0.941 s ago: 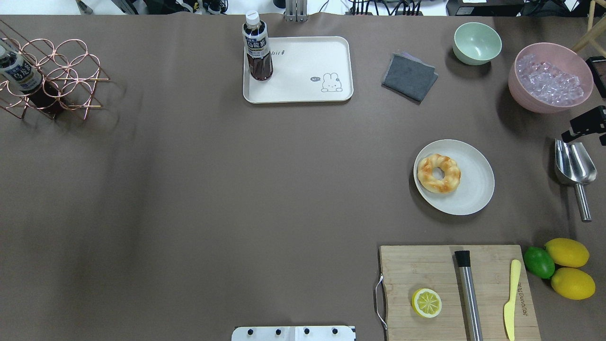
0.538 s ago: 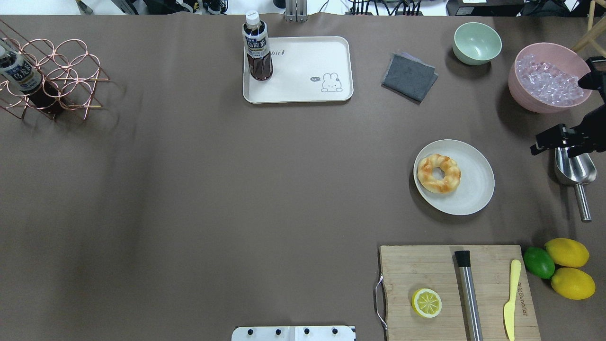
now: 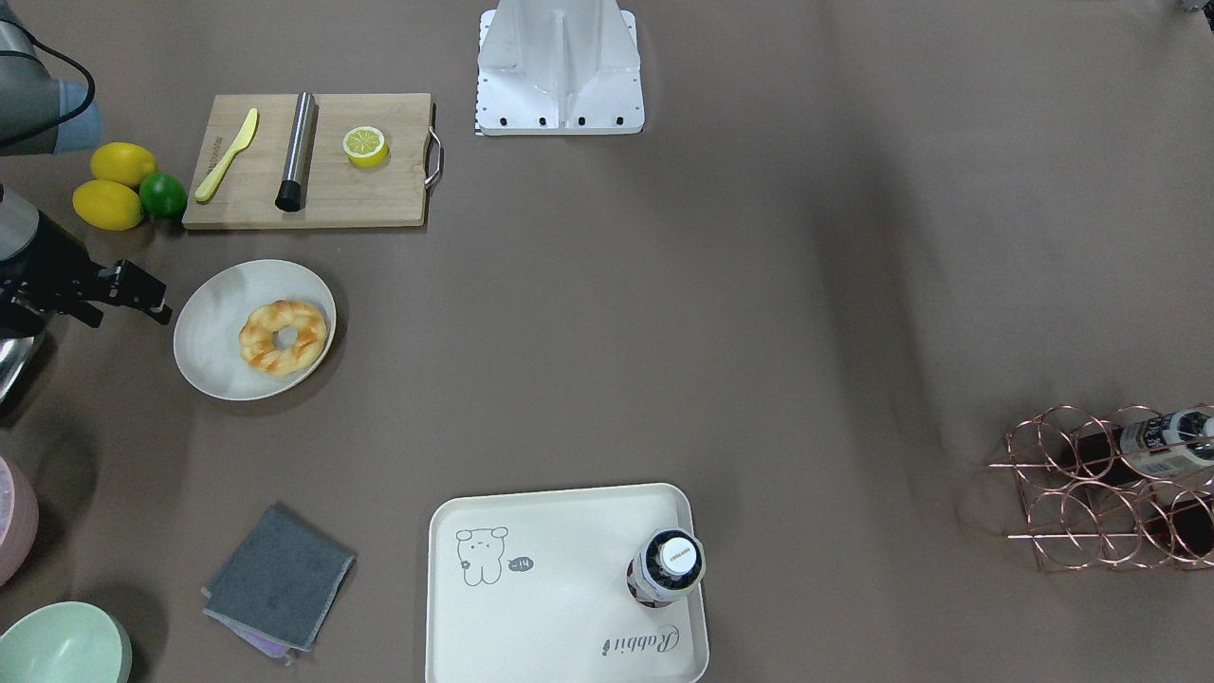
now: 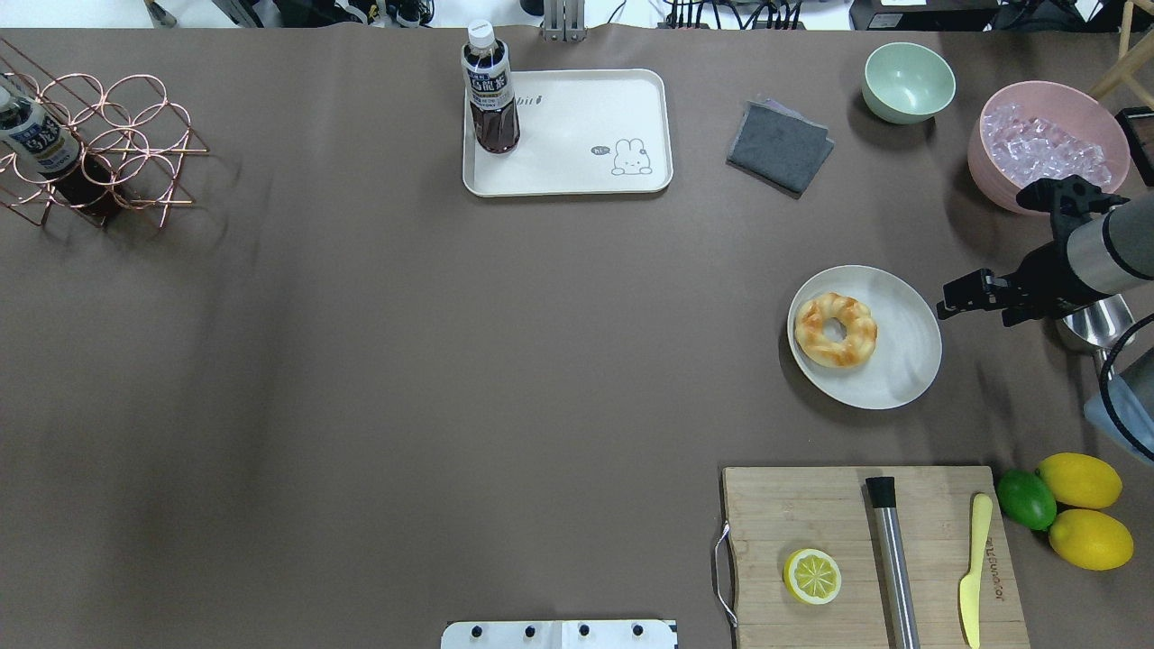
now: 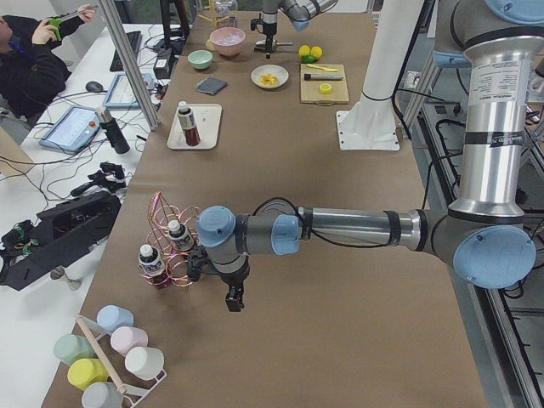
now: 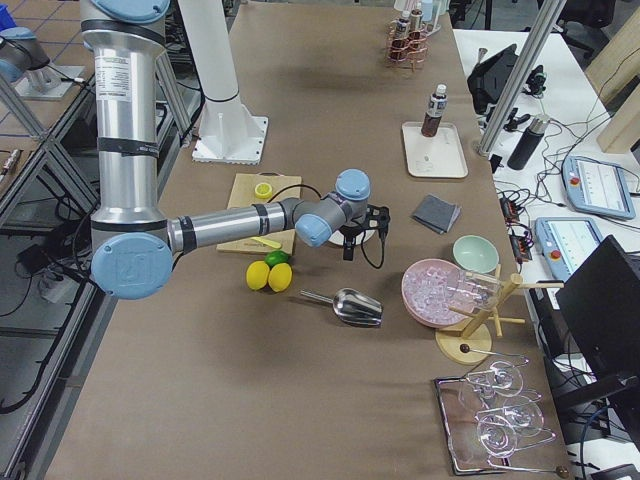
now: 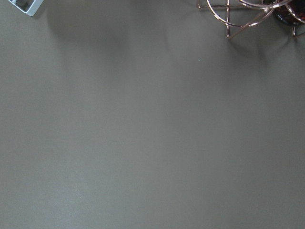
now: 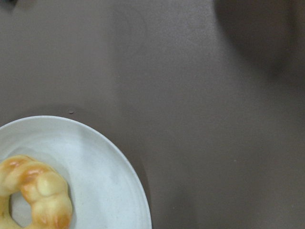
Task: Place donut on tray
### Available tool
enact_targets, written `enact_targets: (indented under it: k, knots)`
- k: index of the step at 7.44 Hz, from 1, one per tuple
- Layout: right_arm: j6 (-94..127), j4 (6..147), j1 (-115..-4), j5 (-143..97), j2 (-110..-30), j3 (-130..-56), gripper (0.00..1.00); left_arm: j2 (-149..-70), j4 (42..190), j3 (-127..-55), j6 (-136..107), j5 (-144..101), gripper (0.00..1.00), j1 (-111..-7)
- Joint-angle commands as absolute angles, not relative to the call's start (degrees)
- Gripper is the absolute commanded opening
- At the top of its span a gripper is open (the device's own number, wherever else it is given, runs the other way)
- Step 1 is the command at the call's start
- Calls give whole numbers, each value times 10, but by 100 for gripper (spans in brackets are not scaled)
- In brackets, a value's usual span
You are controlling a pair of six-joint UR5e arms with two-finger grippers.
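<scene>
The donut (image 4: 836, 329), a golden twisted ring, lies on a round off-white plate (image 4: 902, 351) at the right of the table. It also shows in the front-facing view (image 3: 283, 336) and the right wrist view (image 8: 35, 193). The cream tray (image 4: 577, 171) with the rabbit drawing sits at the far middle, with a dark bottle (image 4: 489, 90) standing on its left corner. My right gripper (image 4: 957, 302) hovers just right of the plate, open and empty. My left gripper (image 5: 231, 297) shows only in the left side view, near the wire rack; I cannot tell its state.
A metal scoop (image 4: 1095, 324), a pink bowl of ice (image 4: 1046, 149), a green bowl (image 4: 908, 81) and a grey cloth (image 4: 780, 144) lie around the plate. A wooden cutting board (image 4: 811, 514) with a lemon half (image 4: 812, 576) is near. A copper wire rack (image 4: 99, 149) stands far left.
My right arm has come in from the right edge and moved left towards the plate. The donut, plate and tray have not moved.
</scene>
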State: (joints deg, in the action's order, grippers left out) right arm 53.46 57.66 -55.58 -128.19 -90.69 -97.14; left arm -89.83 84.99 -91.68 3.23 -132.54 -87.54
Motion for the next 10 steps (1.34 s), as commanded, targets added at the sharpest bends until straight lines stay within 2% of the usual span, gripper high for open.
enact_targets:
  k: [1,6,9,10]
  knots:
    - [559,548,-536,-1274,-903,-953,100,-896,850,-917,32,-1325,98,-875]
    - [559,546,-519,-1274,-893,-941,99,-894,850,-916,33,-1325,98,-875]
    - [560,546,-511,-1273,-889,-938,92,-896,850,-915,33,-1325,98,-875]
    - [581,546,-511,-1273,-889,-939,59,-896,850,-915,33,-1325,98,-875]
